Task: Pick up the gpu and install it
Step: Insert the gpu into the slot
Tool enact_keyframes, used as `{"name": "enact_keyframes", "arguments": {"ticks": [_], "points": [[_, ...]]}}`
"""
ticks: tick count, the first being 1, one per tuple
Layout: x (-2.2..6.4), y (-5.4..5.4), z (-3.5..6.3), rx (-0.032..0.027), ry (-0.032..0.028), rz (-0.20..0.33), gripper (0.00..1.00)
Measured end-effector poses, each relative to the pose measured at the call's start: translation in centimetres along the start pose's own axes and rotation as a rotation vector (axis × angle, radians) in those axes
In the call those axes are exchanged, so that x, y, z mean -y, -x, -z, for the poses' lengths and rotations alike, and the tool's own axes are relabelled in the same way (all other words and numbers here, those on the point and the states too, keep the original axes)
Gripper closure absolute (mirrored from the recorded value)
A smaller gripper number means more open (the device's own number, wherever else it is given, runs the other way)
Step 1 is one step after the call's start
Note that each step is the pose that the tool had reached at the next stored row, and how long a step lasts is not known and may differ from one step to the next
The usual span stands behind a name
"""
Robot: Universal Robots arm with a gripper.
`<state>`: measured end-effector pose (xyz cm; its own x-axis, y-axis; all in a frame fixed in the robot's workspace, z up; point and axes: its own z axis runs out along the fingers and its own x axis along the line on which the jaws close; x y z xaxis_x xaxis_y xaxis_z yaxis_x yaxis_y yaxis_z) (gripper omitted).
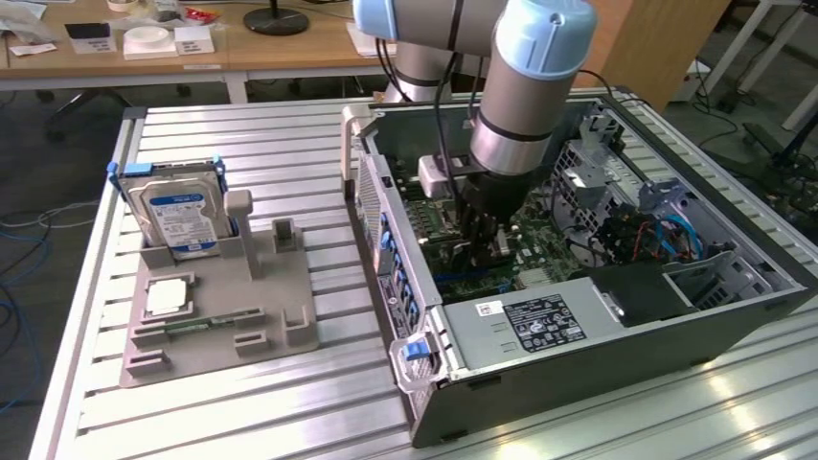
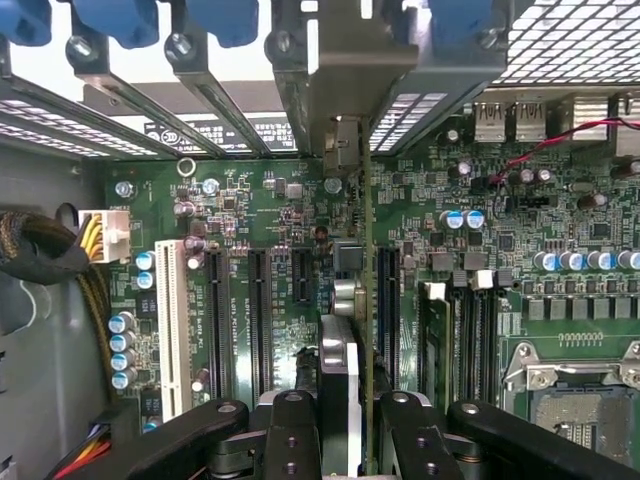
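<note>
The fingers [image 2: 392,440] are clamped on the gpu [image 2: 350,400], which stands edge-on over the motherboard [image 2: 250,200], its silver bracket [image 2: 345,140] up among the rear slot covers at the case's back wall. From the exterior view the gripper [image 1: 484,251] reaches down into the open computer case [image 1: 639,326]; at nine o'clock of it on the table [image 1: 282,153], a hard drive [image 1: 176,213] stands in a grey holder [image 1: 275,316].

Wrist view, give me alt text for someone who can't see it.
The gripper holds the gpu edge-on above a green motherboard inside a computer case, its silver bracket up near the case's rear slot covers. Black expansion slots and one white slot run beside the card.
</note>
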<state>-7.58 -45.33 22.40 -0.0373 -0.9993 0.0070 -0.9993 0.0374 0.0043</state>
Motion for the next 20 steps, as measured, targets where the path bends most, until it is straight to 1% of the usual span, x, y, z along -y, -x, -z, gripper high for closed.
{"name": "enact_keyframes", "arguments": {"ticks": [3,7,15,16,17,19,20], "points": [[-0.02,-0.01,-0.3,-0.001,0.0005,0.0,0.72],[-0.03,-0.01,-0.9,-0.0006,0.0007,0.0,0.72],[-0.02,0.0,-0.92,-0.0001,0.0004,0.0,0.72],[-0.02,0.02,-0.94,0.0009,0.0,0.0,0.72],[-0.02,0.04,-1.0,0.0032,-0.0007,0.0,0.71],[-0.02,0.01,-0.78,0.0,0.0003,0.0,0.71],[-0.02,0.01,-0.65,0.0005,-0.0002,0.0,0.65]]}}
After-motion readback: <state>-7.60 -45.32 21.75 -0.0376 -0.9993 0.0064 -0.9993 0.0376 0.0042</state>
